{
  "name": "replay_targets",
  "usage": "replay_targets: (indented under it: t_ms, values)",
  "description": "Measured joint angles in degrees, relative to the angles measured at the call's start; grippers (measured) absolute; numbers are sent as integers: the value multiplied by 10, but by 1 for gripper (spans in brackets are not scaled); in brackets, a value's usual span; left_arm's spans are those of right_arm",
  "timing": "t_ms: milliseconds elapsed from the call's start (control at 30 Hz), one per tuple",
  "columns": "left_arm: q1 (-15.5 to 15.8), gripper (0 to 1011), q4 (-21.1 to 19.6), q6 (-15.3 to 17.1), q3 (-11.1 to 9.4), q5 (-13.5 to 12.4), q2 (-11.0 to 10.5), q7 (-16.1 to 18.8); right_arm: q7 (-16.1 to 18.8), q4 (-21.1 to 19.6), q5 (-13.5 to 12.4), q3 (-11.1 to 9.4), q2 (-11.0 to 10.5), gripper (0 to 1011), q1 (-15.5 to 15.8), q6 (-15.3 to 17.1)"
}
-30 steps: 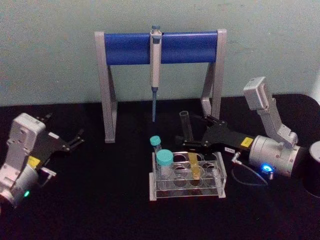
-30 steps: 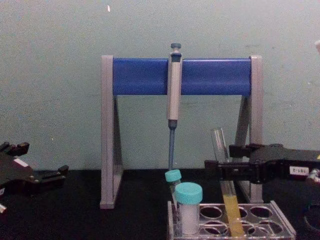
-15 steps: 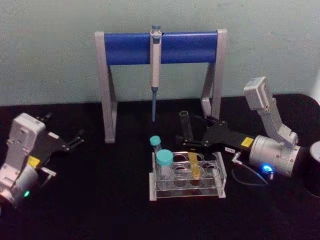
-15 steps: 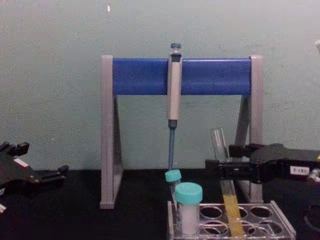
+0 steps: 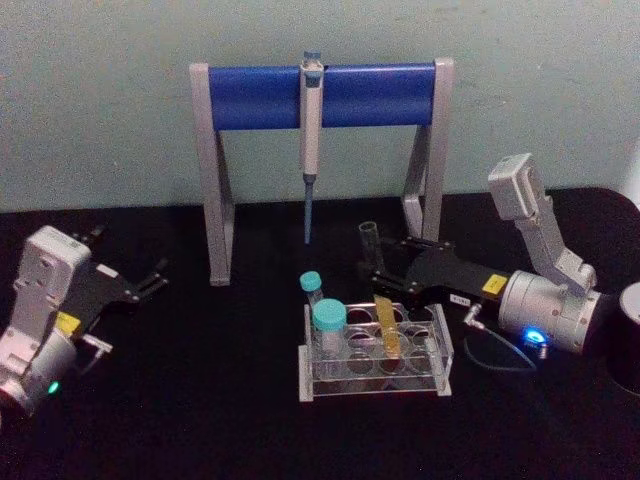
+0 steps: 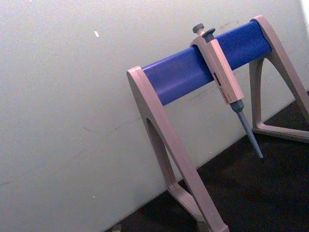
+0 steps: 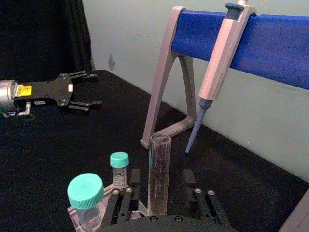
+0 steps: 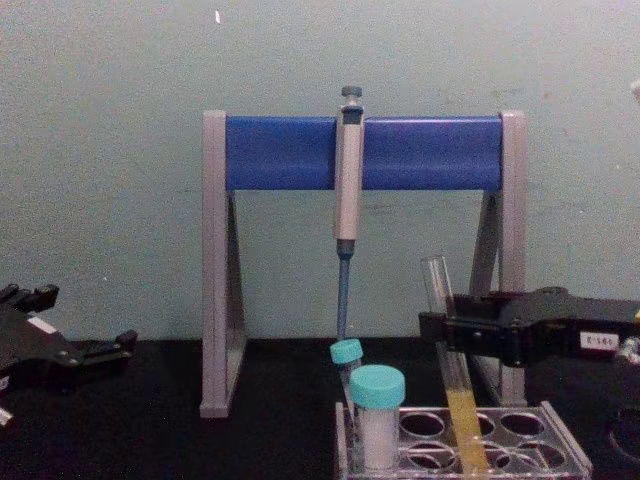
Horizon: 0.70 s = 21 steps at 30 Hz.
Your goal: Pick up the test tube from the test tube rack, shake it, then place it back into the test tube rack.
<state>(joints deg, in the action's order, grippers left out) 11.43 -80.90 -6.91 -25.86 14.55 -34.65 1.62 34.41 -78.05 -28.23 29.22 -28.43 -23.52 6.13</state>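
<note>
The test tube (image 5: 388, 335), clear with yellow liquid low down, leans in a right-hand hole of the clear test tube rack (image 5: 440, 385). From the side, the test tube (image 8: 455, 395) rises well above the test tube rack (image 8: 570, 462). My right gripper (image 5: 372, 272) reaches in from the right at the tube's upper half. In the right wrist view the test tube (image 7: 159, 174) stands between the spread fingers (image 7: 121, 193) with gaps on both sides. My left gripper (image 5: 150, 280) is held open above the table far to the left.
A grey-and-blue pipette stand (image 5: 320, 95) with a hanging pipette (image 5: 310, 130) stands behind the rack. Two teal-capped tubes (image 5: 328, 320) fill the rack's left holes. A black cylinder (image 5: 630, 335) sits at the right edge, and a cable (image 5: 490, 355) lies near the rack.
My right gripper has partly closed around the tube. The tube stays in the rack. The left arm has not moved.
</note>
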Motion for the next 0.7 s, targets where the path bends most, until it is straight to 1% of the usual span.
replay_targets:
  t_ms: [33,67,100,167,200,233,267,300,333,400,700]
  values:
    - [0,1001,0,0,0,0,0,0,0,0,0,0,0,533,0,0]
    - [0,1001,0,0,0,0,0,0,0,0,0,0,0,533,0,0]
    - [0,1001,0,0,0,0,0,0,0,0,0,0,0,470,0,0]
    - [0,1001,0,0,0,0,0,0,0,0,0,0,0,422,0,0]
    - [0,1001,0,0,0,0,0,0,0,0,0,0,0,361,0,0]
    - [0,1001,0,0,0,0,0,0,0,0,0,0,0,323,0,0]
    - [0,1001,0,0,0,0,0,0,0,0,0,0,0,323,0,0]
    - [0,1001,0,0,0,0,0,0,0,0,0,0,0,269,0,0]
    - [0,1001,0,0,0,0,0,0,0,0,0,0,0,245,0,0]
    - [0,1001,0,0,0,0,0,0,0,0,0,0,0,218,0,0]
    - [0,1001,0,0,0,0,0,0,0,0,0,0,0,218,0,0]
